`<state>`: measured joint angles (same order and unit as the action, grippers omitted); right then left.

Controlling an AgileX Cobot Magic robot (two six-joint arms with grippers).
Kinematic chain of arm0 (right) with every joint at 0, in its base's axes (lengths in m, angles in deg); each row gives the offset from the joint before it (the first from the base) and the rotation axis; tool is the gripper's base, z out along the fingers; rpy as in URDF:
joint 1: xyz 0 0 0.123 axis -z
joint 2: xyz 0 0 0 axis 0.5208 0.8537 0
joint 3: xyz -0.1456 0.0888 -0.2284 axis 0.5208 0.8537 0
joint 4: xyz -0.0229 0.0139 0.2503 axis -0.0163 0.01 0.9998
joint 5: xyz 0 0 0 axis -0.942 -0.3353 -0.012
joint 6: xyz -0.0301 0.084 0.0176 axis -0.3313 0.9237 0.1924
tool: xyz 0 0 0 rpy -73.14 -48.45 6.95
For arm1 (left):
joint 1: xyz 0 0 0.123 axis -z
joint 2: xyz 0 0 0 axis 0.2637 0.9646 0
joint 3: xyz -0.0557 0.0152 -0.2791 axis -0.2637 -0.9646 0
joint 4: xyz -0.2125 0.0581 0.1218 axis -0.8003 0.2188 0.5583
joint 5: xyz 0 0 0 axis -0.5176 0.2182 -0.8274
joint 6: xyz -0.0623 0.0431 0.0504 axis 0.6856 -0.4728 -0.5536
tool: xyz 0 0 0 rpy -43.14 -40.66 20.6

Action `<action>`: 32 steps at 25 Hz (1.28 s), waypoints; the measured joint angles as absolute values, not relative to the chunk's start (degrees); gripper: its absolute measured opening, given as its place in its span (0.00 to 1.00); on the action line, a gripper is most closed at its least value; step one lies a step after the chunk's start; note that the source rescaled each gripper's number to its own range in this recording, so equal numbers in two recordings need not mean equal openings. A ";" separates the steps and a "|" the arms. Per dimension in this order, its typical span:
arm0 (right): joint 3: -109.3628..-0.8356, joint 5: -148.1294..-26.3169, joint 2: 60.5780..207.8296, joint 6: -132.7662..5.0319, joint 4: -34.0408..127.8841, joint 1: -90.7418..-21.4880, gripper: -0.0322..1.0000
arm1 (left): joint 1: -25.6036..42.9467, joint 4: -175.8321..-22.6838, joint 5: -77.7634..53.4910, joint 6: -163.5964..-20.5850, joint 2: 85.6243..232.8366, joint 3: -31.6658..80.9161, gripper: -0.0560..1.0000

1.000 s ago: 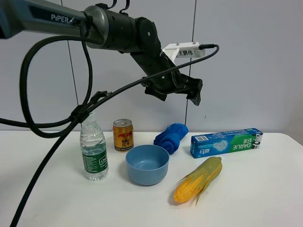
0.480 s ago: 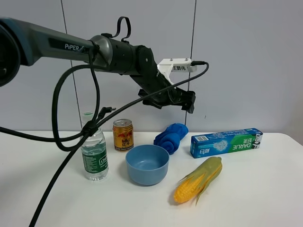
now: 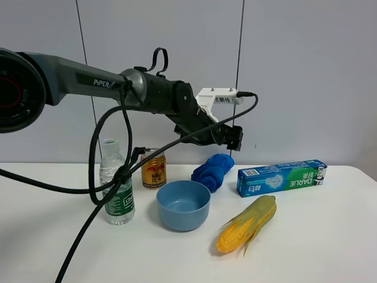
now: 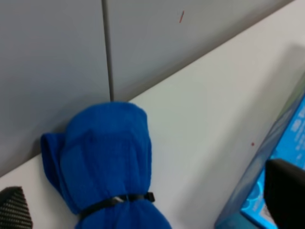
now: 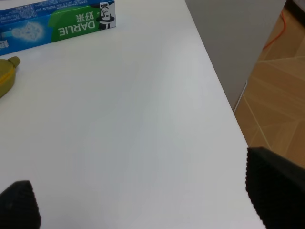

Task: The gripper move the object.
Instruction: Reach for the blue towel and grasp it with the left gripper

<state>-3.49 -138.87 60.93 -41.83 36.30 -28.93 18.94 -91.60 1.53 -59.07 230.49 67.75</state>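
One left hand (image 3: 234,138), released and empty, is poised over the rolled blue towel (image 3: 213,170); descent should be centred across the roll.

A white tabletop (image 5: 133,124) fills most of the view, with a blue-and-green cardboard toothpaste box (image 5: 57,21) at 11 o'clock and a yellow corn tip (image 5: 5,78) just beside it at 9. Black fingertips (image 5: 274,186) of the right gripper (image 5: 145,200) sit wide apart at 4 and 8, bare table between them. Brown wooden floor (image 5: 271,109) shows at 3.
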 joint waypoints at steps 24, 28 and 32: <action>-3.49 -138.87 60.93 -41.83 36.30 -28.93 1.00 | 18.18 -88.25 -7.01 -59.49 236.32 67.75 1.00; -3.49 -138.87 60.93 -41.83 36.30 -28.93 1.00 | 18.18 -88.23 -7.11 -59.49 237.35 67.75 1.00; -3.49 -138.87 60.93 -41.83 36.30 -28.93 1.00 | 18.18 -88.18 -7.16 -59.49 237.88 67.75 1.00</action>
<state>-3.49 -138.87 60.93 -41.83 36.30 -28.93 18.18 -88.18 -7.16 -59.49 237.88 67.75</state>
